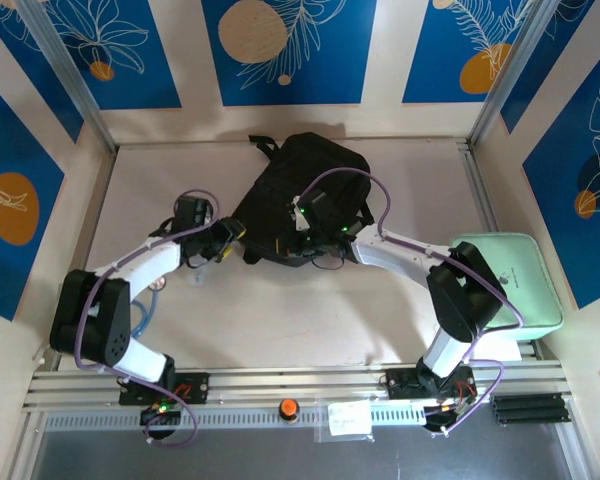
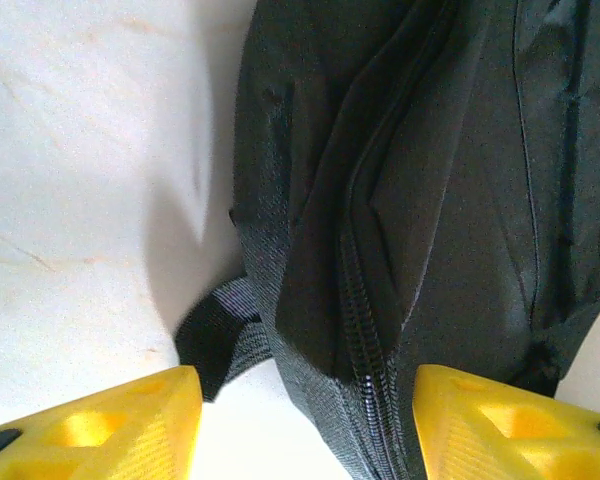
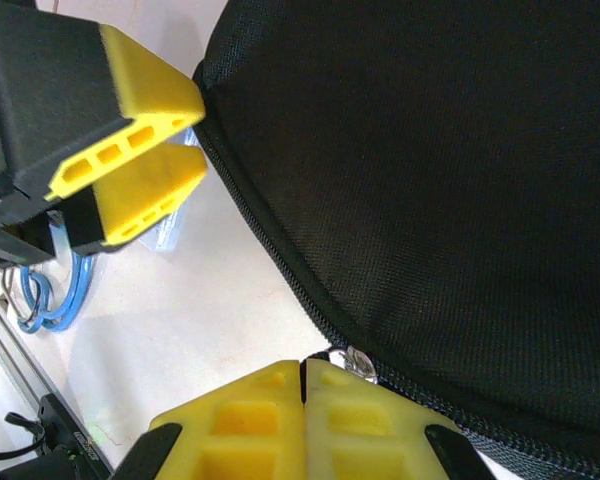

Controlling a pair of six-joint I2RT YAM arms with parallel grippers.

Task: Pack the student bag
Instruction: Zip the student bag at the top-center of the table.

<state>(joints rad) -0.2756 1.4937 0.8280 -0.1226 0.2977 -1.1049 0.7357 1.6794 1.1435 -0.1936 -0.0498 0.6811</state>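
Student bag (image 1: 300,185): one, black backpack, lying flat at the table's 12 o'clock. One mint-green plastic bin (image 1: 515,280) at the 4 o'clock edge, well apart from the bag. Two claws. Left gripper (image 2: 300,400) at the bag's 8 o'clock, jaws wide, zipper corner between them. Right gripper (image 3: 302,370) at the bag's 6 o'clock, jaws pressed together beside one metal zipper pull (image 3: 358,362); can't tell if pinched. Table (image 1: 310,320) off-white. Walls cream with blue leaf-print panels (image 1: 280,50).
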